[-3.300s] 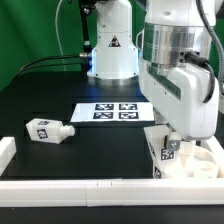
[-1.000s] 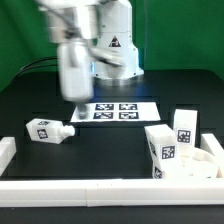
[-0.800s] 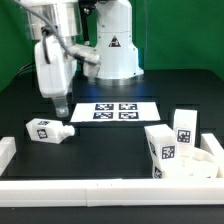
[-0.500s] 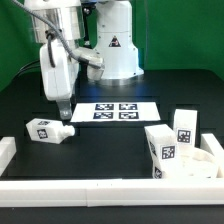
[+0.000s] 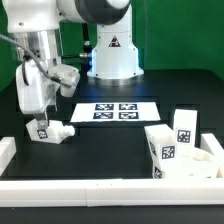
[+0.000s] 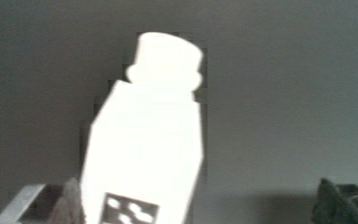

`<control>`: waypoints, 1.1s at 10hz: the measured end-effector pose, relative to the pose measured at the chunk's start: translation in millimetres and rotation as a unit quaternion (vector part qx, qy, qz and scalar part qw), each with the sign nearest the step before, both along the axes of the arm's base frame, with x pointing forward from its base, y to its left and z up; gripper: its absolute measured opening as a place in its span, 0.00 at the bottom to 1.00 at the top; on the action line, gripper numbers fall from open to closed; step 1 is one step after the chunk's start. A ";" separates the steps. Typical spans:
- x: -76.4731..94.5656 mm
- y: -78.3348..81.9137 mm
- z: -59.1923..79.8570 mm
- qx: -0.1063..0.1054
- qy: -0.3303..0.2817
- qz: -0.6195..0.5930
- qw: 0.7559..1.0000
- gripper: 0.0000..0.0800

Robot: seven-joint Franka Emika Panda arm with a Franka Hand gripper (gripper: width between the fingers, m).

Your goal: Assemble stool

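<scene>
On the black surface [image 5: 120, 145], toward the exterior view's left, one loose leg [image 5: 50, 131] lay on its side, well apart from the rest of the kit. At the exterior view's right sat the single round seat [image 5: 207, 160], with a second leg [image 5: 160, 150] and a third leg [image 5: 186, 127] standing upright on it, so I counted three legs and one seat. One marker board [image 5: 115, 110] lay flat farther back, between the two groups. My arm hung down steeply over the loose leg, wrist pointing at the surface. My fingers [image 6: 39, 205] were apart, one on each side of the leg's tagged end; whether either touched it I could not tell.
</scene>
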State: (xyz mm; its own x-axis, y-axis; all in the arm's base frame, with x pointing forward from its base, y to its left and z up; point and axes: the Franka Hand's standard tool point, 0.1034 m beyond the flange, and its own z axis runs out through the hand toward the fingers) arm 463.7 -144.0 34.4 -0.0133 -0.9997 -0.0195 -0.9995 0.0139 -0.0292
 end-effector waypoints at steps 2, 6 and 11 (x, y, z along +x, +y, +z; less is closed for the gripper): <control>-13.0 -3.3 -11.9 -0.009 0.000 -0.011 1.000 0.81; -9.4 -8.2 -19.9 -0.021 -0.004 -0.008 1.000 0.81; 0.1 17.6 -8.6 -0.014 0.014 0.155 0.988 0.41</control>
